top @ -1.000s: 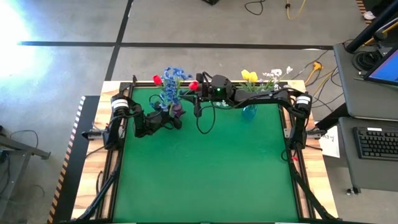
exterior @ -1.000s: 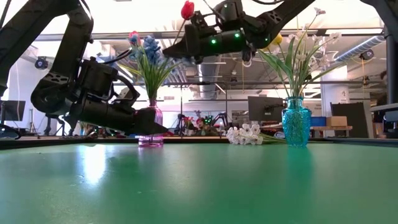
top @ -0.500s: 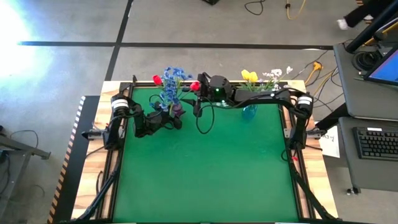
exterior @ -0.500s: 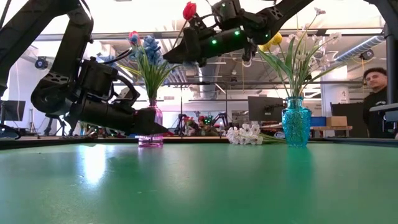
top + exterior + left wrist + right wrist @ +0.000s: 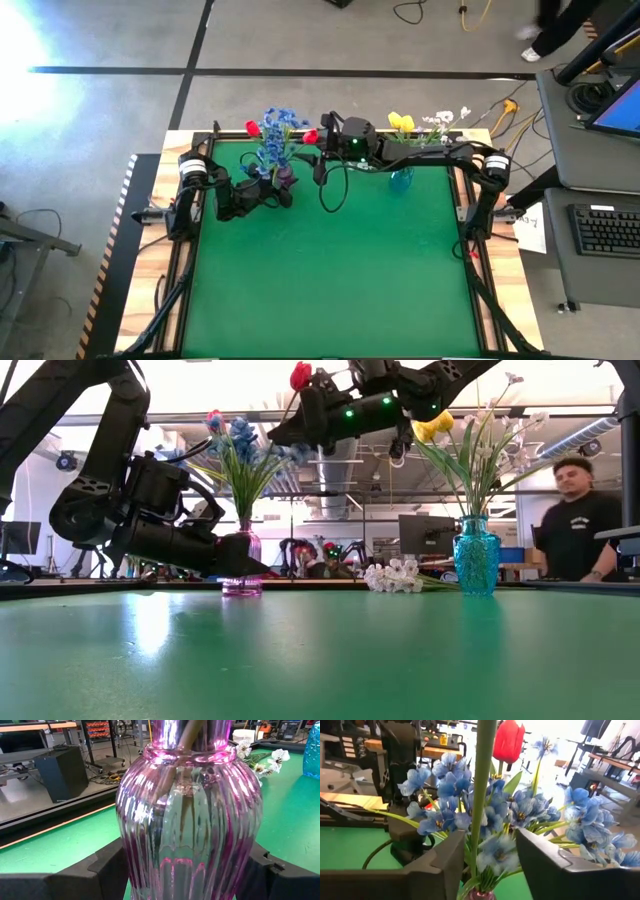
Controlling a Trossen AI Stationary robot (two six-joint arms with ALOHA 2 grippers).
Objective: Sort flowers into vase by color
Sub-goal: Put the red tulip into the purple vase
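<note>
A pink ribbed glass vase stands upright on the green mat. It holds blue flowers and a red tulip. My left gripper is shut on its belly. My right gripper hangs high above this vase, open. The green stem of another red tulip runs between its fingers, close to one finger; I cannot tell whether they touch. A blue vase at the far right holds yellow tulips and white sprays. My left gripper pinches the pink vase's belly between its two fingers, one on each side. The fingers come level from the table's left side. The vase stands upright with its base on the mat.
A spray of white blossoms lies on the mat between the two vases. A black cable loop hangs below my right arm. The near half of the mat is open. A person stands in the room beyond the table's right.
My right gripper has risen a little above the pink vase and tipped slightly, while the red tulip's head keeps its place. A person has walked into the room behind the table's right side.
</note>
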